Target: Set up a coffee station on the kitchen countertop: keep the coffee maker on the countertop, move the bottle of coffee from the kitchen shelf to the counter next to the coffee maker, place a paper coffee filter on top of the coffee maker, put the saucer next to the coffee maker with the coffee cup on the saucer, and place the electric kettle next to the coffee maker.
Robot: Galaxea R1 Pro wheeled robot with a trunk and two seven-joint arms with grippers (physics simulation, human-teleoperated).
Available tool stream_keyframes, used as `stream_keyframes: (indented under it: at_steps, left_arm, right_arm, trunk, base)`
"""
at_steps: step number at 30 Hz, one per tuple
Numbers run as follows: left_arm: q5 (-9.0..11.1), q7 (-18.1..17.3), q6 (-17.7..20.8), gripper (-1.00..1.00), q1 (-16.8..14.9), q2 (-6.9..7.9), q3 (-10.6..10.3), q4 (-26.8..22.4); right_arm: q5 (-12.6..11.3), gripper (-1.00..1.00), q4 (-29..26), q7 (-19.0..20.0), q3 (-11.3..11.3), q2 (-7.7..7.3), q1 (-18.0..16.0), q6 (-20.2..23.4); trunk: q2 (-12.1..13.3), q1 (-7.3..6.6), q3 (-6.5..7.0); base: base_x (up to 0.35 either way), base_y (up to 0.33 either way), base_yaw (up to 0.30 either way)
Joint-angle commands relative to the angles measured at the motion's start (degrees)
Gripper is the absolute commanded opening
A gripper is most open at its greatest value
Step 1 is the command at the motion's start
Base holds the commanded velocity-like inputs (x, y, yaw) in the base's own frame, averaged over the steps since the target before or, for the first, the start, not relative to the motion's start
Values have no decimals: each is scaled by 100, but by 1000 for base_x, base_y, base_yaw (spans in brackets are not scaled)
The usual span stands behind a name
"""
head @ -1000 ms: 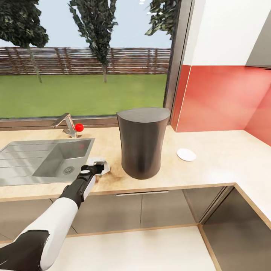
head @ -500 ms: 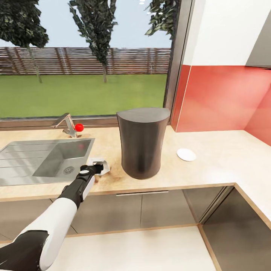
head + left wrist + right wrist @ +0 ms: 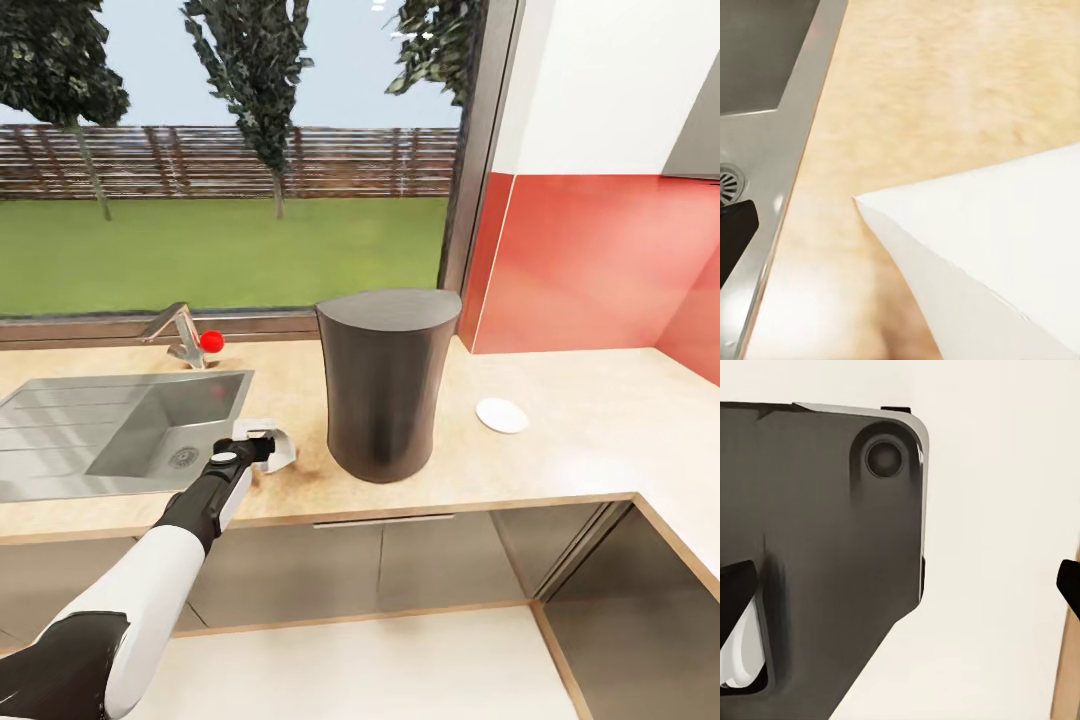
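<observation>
The tall dark coffee maker (image 3: 385,385) stands upright on the light wood-grain countertop (image 3: 590,440), near the middle of the head view, with the window behind it at 12 o'clock. From the coffee maker, the small white saucer (image 3: 501,415) lies flat on the counter at about 3 o'clock, apart from it and nothing on it. At about 9 o'clock from the coffee maker, just beside the steel sink (image 3: 110,425), the left gripper (image 3: 258,447) reaches in from the lower left on its white and black arm and is down at the counter surface with the white paper coffee filter (image 3: 279,449) at its fingertips; the fingers look open, though the gripper itself is small in this view. In the left wrist view the filter (image 3: 997,247) shows as a broad white wedge lying over the countertop, its point toward the sink rim (image 3: 784,187), and one dark fingertip (image 3: 735,232) shows at the frame's edge. A tap with a red knob (image 3: 210,340) sits behind the sink at about 10 o'clock from the coffee maker. The right wrist view shows a dark flat panel against a pale surface, with dark finger parts at both edges; whether that gripper is open or closed cannot be told.
</observation>
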Motion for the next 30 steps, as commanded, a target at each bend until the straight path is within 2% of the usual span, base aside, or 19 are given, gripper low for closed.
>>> stream_keyframes:
  at_steps: [1, 5, 6, 30]
  left_arm:
    - [-10, 17, 33, 100, -1, -1, -5, -9]
    - [-12, 17, 34, 100, 4, -2, -6, -3]
    - [-12, 17, 34, -100, 4, -2, -7, -1]
    - [-13, 25, 30, -100, 6, -2, 0, -9]
  right_arm:
    - [49, 100, -2, -1, -40, 3, 0, -15]
    - [49, 100, -2, -1, -39, 3, -1, -15]
    - [49, 100, -2, 0, -39, 3, -1, -13]
    - [49, 100, -2, -2, -38, 3, 0, -15]
  trunk:
    - [-11, 3, -10]
    - [-11, 3, -10]
    - [-11, 3, -10]
    - [-11, 3, -10]
  base:
    - [5, 3, 0]
    - [2, 2, 0]
    - [0, 0, 0]
    - [0, 0, 0]
